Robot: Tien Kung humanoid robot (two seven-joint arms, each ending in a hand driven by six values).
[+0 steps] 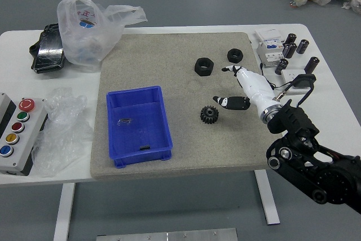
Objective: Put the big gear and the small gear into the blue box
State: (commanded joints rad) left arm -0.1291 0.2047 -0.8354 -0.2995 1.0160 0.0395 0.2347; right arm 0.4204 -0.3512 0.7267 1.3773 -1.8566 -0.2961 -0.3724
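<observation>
Right hand (258, 90): fingers parted, empty. Gear (209, 115) lies flat. Blue box (133, 158): long axis points toward bench's (324, 122) near edge.

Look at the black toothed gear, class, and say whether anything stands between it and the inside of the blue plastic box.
Nothing visible stands on the grey mat between the black toothed gear and the blue plastic box; only the box's right wall, nearest the gear, bars the way in.

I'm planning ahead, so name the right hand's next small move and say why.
Probably ease the right hand left, towards the gear: the hand's spread fingers hold nothing, and that gear lies on the mat, outside the blue box.
</observation>
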